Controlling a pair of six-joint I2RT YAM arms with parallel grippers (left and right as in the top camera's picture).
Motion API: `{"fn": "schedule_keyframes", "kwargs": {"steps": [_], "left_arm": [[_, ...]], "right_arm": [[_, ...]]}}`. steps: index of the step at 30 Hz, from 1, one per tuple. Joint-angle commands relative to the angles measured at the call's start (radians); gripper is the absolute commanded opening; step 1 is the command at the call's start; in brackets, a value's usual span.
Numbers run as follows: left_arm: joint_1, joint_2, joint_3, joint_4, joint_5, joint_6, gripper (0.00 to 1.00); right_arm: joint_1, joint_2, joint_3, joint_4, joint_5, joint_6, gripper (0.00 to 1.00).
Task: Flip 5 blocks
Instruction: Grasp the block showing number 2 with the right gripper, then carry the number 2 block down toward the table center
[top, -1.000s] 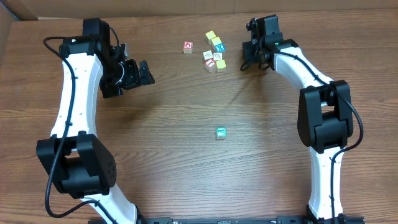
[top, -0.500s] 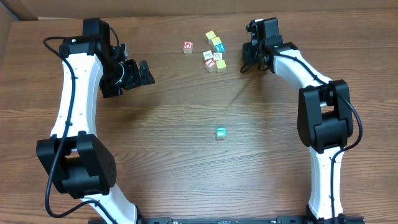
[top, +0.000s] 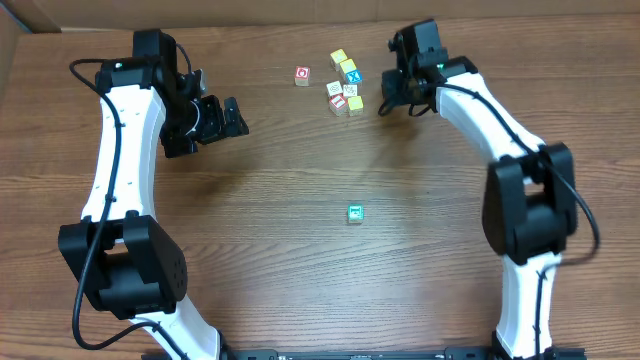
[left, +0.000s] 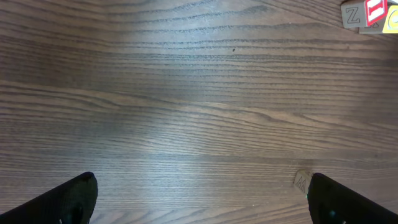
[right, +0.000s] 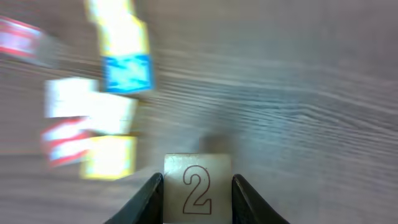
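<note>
While the left gripper hangs over bare wood at the left of the table, its jaws are spread wide, and in its wrist view only the two dark fingertips show at the lower corners, with nothing between them. At the far right, the right gripper is clenched on a pale block marked 2. Its wrist view shows the fingers pressed against the left and right sides of that cube, which is sharp while everything behind it is smeared. From overhead the held cube is too small to pick out between the fingers. Just left of this gripper, at the far middle of the table, sits a cluster of blocks, with yellow, teal and red-printed faces packed close together. In the right wrist view the same group is a blur of yellow, blue and red patches beyond the fingers. A single red-printed block lies apart to the left of the cluster. One green block rests alone near the middle of the table, well away from both grippers.
</note>
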Motion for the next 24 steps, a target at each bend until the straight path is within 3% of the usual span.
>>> {"fn": "schedule_keyframes", "kwargs": {"steps": [1,4,13,18,21,24], "left_arm": [[0.000,-0.001,0.027,0.001,0.001,-0.010,1.00],[0.000,-0.001,0.027,0.001,0.001,-0.010,1.00],[0.000,-0.001,0.027,0.001,0.001,-0.010,1.00],[0.000,-0.001,0.027,0.001,0.001,-0.010,1.00],[0.000,-0.001,0.027,0.001,0.001,-0.010,1.00],[0.000,-0.001,0.027,0.001,0.001,-0.010,1.00]], "right_arm": [[0.069,-0.206,0.032,-0.059,-0.024,0.067,0.29],[0.138,-0.291,0.032,-0.154,-0.024,0.119,0.22],[0.316,-0.303,-0.018,-0.429,-0.024,0.414,0.24],[0.416,-0.303,-0.150,-0.369,-0.023,0.501,0.25],[0.463,-0.303,-0.236,-0.296,-0.023,0.503,0.33],[0.490,-0.303,-0.309,-0.230,-0.023,0.521,0.35]]}}
